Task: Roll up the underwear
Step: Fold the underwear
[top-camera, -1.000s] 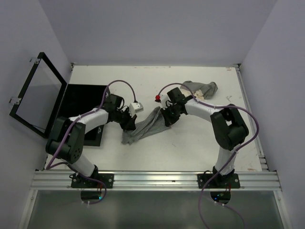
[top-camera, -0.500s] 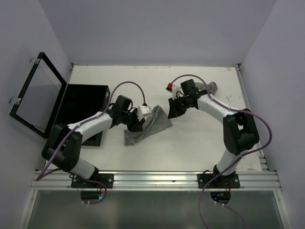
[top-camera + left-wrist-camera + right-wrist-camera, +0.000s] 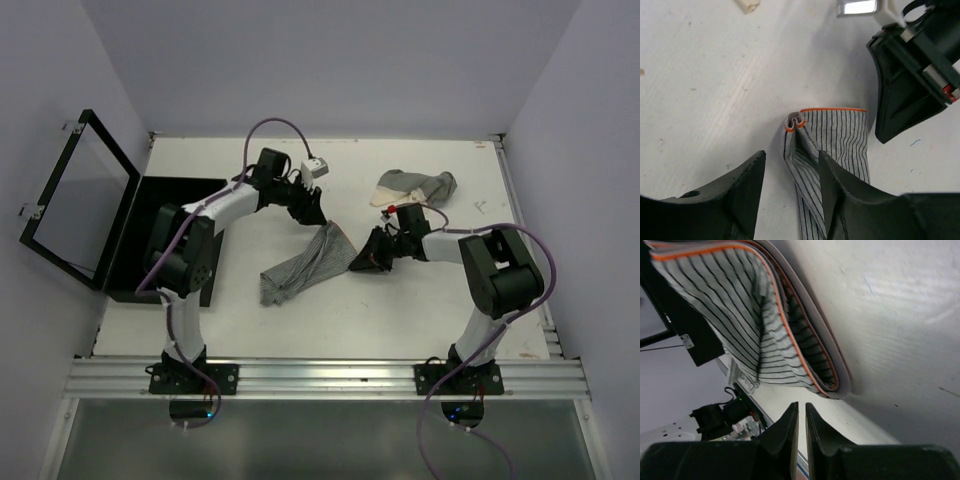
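Striped underwear (image 3: pixel 300 268) lay flat on the table (image 3: pixel 420 310), mid-table, as a long strip running diagonally from the near-left up to the far-right in the top view. Its far end had an orange-trimmed edge, with one corner curled over on itself. Left gripper (image 3: pixel 790 157) sat over that far end with fingers (image 3: pixel 742 187) part open. The strip ran down between them on the table and passed under the right-hand finger, with nothing pinched. Right gripper (image 3: pixel 801 409) was low at the right side of the same end. Its fingers were almost pressed together with only a thin slit between them and no cloth in it. The folded, orange-edged fabric sat just ahead of the tips; couldn't tell whether it was touching. The two grippers were near each other across the cloth end. Pile of other underwear (image 3: pixel 415 186) was at the back right, well apart from the strip. Black box (image 3: pixel 170 215) was at the left edge, with its lid (image 3: pixel 75 205) propped open.
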Motion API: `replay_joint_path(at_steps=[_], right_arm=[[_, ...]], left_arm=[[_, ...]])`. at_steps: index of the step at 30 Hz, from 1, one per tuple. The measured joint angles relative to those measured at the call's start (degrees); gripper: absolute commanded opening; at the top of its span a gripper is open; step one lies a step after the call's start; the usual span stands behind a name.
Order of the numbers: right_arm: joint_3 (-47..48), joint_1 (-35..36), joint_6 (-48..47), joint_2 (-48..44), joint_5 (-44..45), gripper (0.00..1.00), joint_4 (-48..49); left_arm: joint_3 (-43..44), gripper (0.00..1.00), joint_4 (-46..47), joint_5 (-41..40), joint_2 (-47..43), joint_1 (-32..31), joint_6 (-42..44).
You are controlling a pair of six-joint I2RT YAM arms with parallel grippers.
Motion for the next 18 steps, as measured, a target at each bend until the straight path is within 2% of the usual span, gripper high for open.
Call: replay_joint_path(at_steps=[5, 12, 18], right_arm=[[1.4, -0.15, 3.67, -0.04, -0.13, 0.13, 3.91], [1.44, -0.17, 6.4, 0.11, 0.24, 0.15, 5.6], [2.95, -0.35, 6.47, 4.28, 1.73, 0.15, 7.26]], left_arm=[[0.42, 0.56, -0.33, 3.41, 4.76, 3.04, -5.7], [-0.17, 0.59, 1.36, 8.04, 4.87, 2.34, -10.27], [-0.26, 0.57, 1.68, 8.13, 4.87, 1.84, -12.04]])
